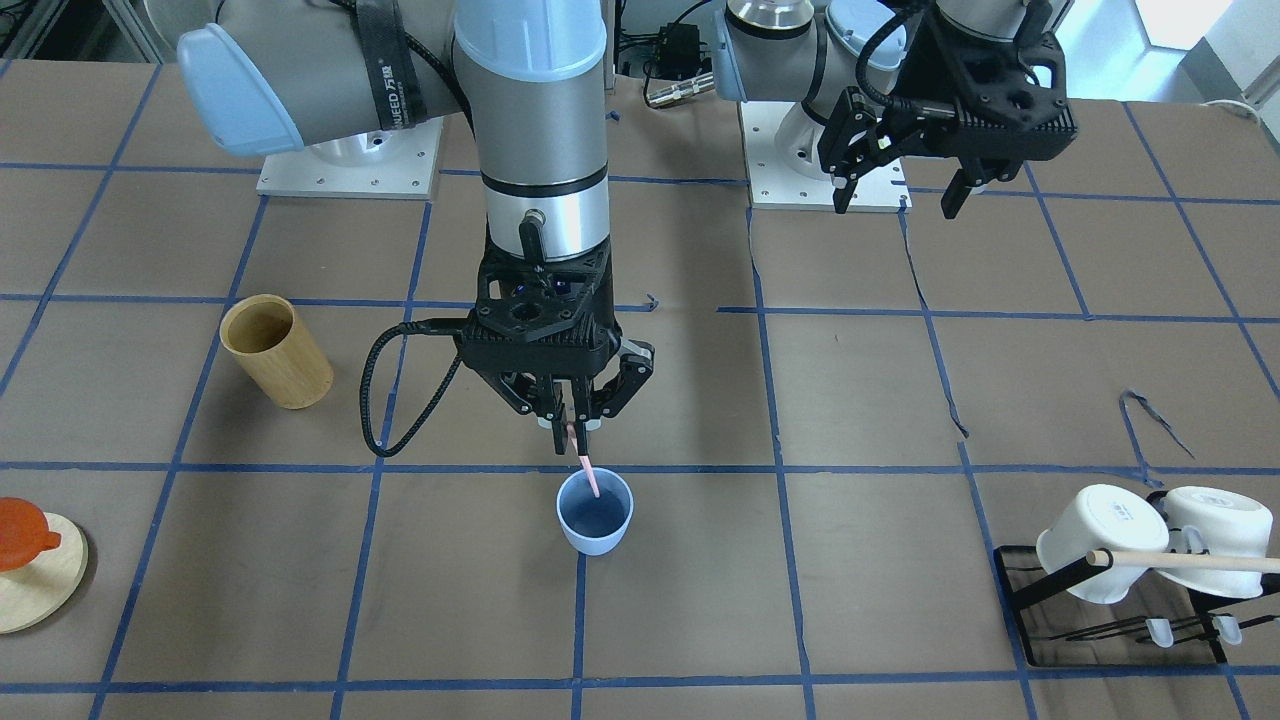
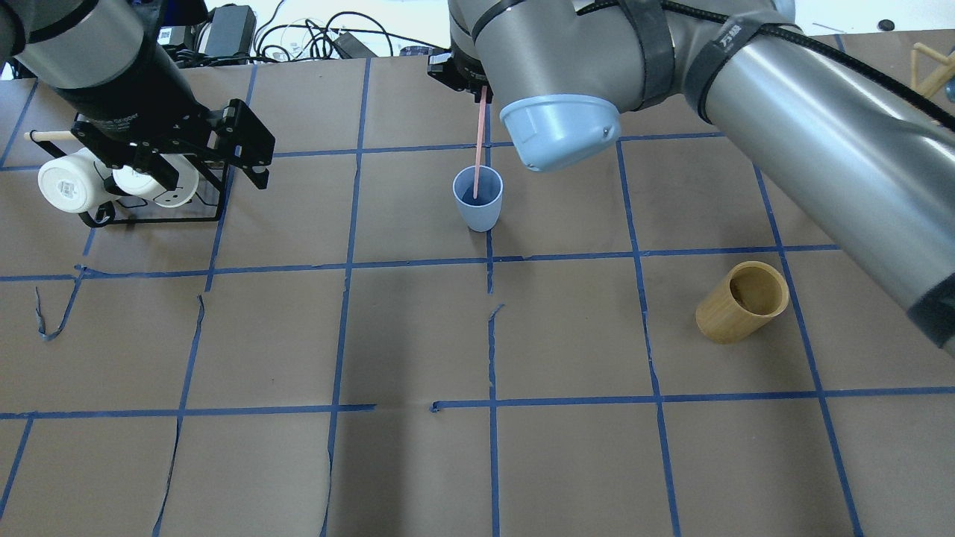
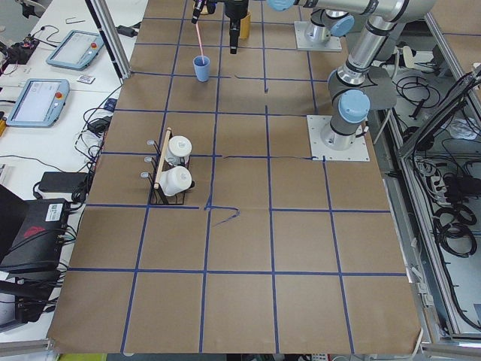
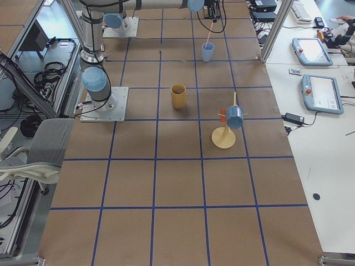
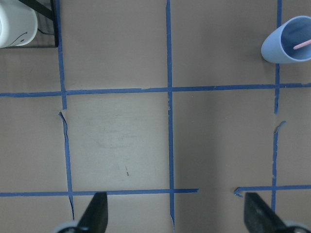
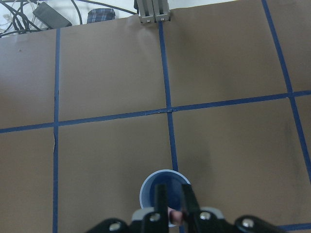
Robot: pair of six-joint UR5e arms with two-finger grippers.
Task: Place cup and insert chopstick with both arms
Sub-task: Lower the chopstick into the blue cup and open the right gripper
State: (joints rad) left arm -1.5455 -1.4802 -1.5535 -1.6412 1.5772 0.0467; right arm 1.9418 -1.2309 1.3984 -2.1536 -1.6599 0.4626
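The right arm (image 1: 545,150) reached down at a tilt over the upright cup (image 1: 595,520) near the middle of the desk (image 1: 860,400). Its jaws pinched the chopstick (image 1: 591,478), whose lower end sat inside the cup. The left arm (image 2: 97,67) hung aloft with its jaws spread wide.
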